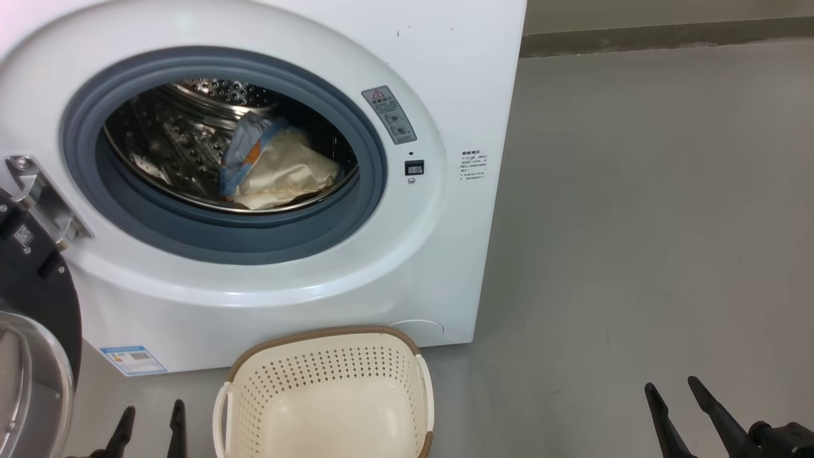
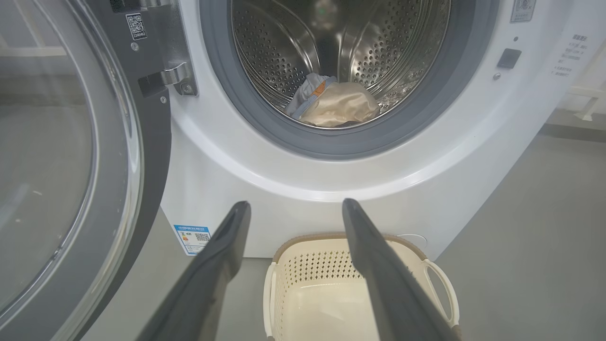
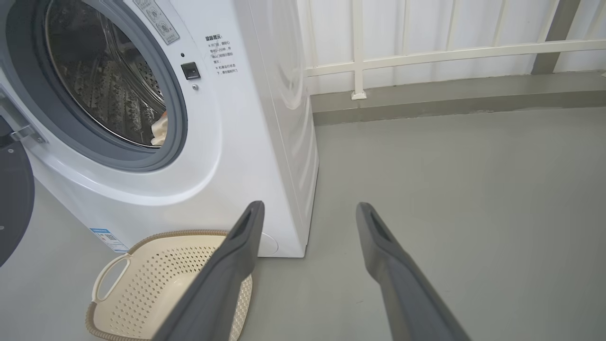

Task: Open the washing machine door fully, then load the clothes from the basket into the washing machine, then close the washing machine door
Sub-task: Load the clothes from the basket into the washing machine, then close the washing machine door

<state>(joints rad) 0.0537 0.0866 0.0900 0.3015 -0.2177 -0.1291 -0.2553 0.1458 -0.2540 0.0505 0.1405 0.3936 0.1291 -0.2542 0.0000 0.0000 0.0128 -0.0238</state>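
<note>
Clothes (image 1: 286, 172) inside the washing machine (image 1: 445, 76), door (image 1: 44, 292) open, basket (image 1: 324, 334) before it; left gripper (image 1: 154, 407) and right gripper (image 1: 671, 383) both spread apart.

Looks like a laundry corner, more a bare utility spot or balcony than a fitted room. A big white washing machine (image 1: 458, 76) stands straight on a plain grey concrete floor (image 1: 636, 222), with a little perforated plastic basket (image 1: 331, 372) on the floor just in front of it. Some clothes (image 1: 280, 172) lie in the steel drum. Off to the machine's side there's a low grey kerb (image 3: 450, 97), and above it a white railing (image 3: 450, 57) against pale panels. Can't tell if it's somebody's home or not.
</note>
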